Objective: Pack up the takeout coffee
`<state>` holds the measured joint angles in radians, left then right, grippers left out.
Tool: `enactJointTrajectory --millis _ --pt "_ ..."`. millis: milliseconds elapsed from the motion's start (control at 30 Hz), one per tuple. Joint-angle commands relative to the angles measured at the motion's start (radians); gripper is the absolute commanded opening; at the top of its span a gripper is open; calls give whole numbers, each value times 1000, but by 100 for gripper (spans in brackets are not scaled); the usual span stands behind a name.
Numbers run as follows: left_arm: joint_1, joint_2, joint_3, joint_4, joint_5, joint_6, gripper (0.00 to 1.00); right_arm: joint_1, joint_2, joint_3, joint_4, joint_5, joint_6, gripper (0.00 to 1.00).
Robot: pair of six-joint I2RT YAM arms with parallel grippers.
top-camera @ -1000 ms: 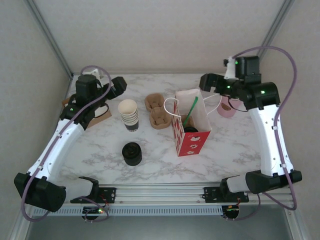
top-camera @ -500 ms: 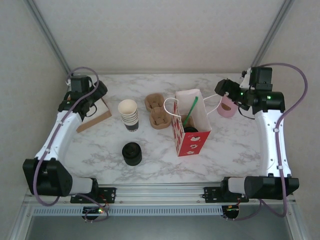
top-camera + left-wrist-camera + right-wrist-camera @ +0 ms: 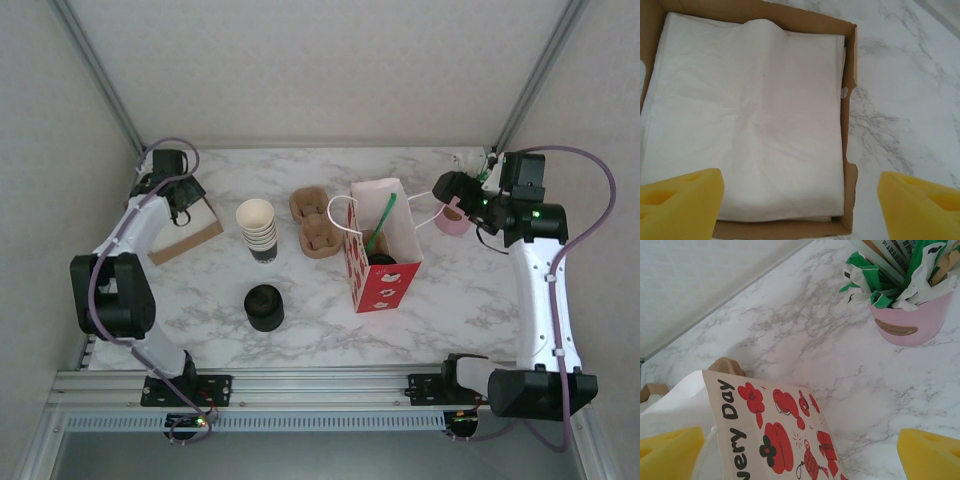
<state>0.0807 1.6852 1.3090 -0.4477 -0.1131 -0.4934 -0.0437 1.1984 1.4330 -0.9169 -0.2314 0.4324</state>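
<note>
Coffee [image 3: 381,262] sat down inside the red-and-white bag [image 3: 383,288], black lid up, green straw [image 3: 385,218] sticking out of the bag, all of it just ahead of the right claw [image 3: 800,455]. That claw hung released, yellow pads wide apart with nothing between them, and a pink pot [image 3: 912,320] of wrapped straws off to its side. Left claw [image 3: 800,205] was well away from the bag, spread wide too, hovering over a cardboard box [image 3: 780,230] of white napkins [image 3: 750,125], gripping nothing
</note>
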Motion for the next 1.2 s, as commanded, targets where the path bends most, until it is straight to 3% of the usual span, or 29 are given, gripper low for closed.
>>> enactJointTrajectory --millis 0,633,1167 --pt "11 52 61 -37 -15 27 77 -9 -23 -11 22 11 11 99" --pt "50 252 211 -111 -2 75 57 -10 -23 -23 38 9 34 99" --pt "71 396 292 -147 -7 91 58 -11 -5 -26 39 16 27 99"
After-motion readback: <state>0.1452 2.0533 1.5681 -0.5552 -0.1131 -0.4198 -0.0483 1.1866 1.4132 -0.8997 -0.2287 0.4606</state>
